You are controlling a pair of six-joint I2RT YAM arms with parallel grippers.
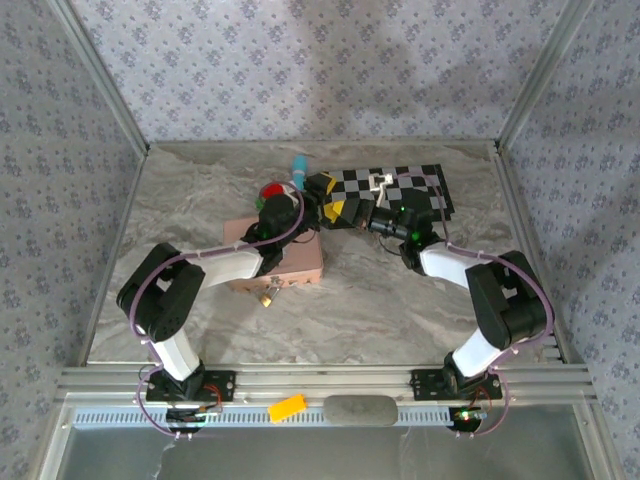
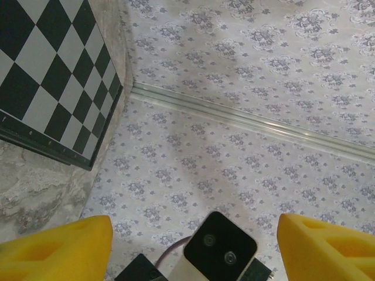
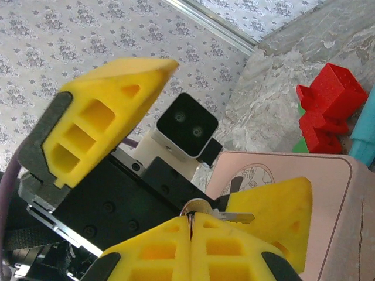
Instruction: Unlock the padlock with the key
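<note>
2 black-and-white arms (image 1: 230, 265), purple cables (image 3: 4, 193), yellow fingers (image 3: 111, 79)

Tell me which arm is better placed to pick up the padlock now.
Probably the left. The left end effector is open, and the padlock lies by the pink box, on that arm's side. The right end effector is shut on the key.

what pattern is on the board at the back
The board is black-and-white checkered, clearest in the left wrist view.
</note>
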